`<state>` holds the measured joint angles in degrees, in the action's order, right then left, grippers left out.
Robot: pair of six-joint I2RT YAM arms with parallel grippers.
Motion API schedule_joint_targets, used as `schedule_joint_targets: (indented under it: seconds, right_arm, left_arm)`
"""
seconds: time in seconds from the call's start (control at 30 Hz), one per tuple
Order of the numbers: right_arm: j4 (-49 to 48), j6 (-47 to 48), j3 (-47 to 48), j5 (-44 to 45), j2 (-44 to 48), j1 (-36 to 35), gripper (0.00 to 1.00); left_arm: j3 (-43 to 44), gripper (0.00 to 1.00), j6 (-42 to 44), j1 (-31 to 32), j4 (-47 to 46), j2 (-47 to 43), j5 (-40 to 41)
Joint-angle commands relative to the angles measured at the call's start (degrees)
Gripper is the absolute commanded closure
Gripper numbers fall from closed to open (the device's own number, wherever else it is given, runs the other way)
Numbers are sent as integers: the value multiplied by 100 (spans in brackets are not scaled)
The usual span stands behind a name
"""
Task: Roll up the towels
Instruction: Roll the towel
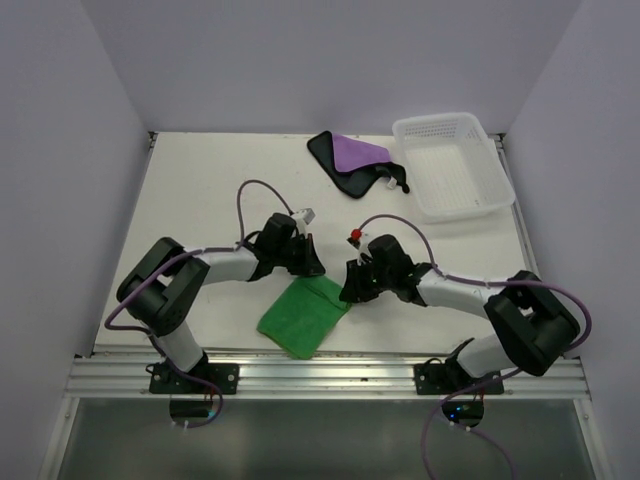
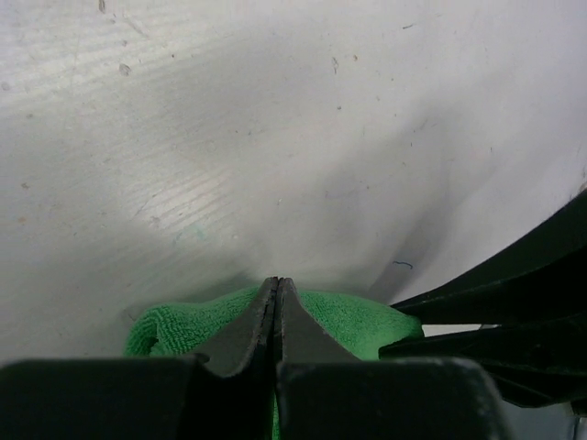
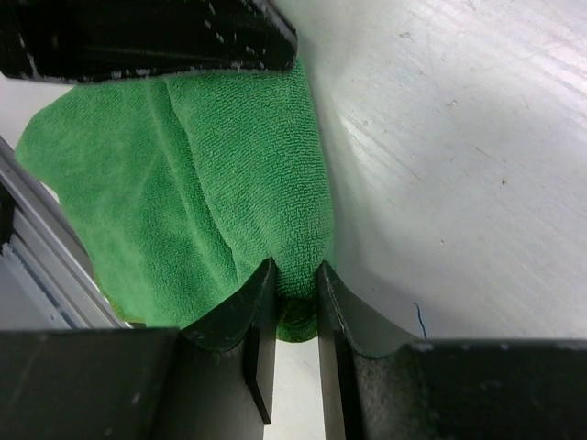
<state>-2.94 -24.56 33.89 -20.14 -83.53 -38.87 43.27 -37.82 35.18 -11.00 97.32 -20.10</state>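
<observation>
Green towel [image 1: 303, 317]: light, soft terry-type cloth with no stiffness, so I'd expect it to sag and bunch wherever it isn't supported. The nap looked grippy rather than slippery, and nothing about it was fragile. Best hold, in my view, was two points along one edge, so the edge runs straight for the roll; a single corner pinch would likely drag it into a wad. It was uniform bright green and lay roughly flat as a skewed square at the near side of the bench [image 1: 200, 200], between the two arms, its near corner by the metal rail [image 1: 330, 372]. One soft crease ran across it. The left gripper [image 1: 308, 266] was clamped tight on the far edge, with a sliver of green between the jaws and cloth humped either side of the tips. The right gripper [image 1: 350, 292] sat at the far right corner, jaws narrow, with the corner bunched between them and filling the gap, so I read it as a grip. The purple towel [image 1: 352, 155], with a separate black object under it, lay crumpled and partly folded over at the far side, well apart, just beside the white lattice basket [image 1: 455, 170]. Neither towel was rolled yet.
</observation>
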Motion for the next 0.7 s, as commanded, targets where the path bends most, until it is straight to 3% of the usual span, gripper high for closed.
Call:
schedule_joint_targets:
  seconds: [0.0,0.3,0.67]
  right_arm:
    - [320,30,-260,807,345,-216,100]
    - [320,-40,-269,3234,1127,-840,100]
    - [329,118,91,5923,487,-2123,100]
  left_arm:
    - [392,100,320,-196,432,86,437]
    - [1596,99,276,-248,1082,103,384]
    - [1519,99,152,-213,969,51,226]
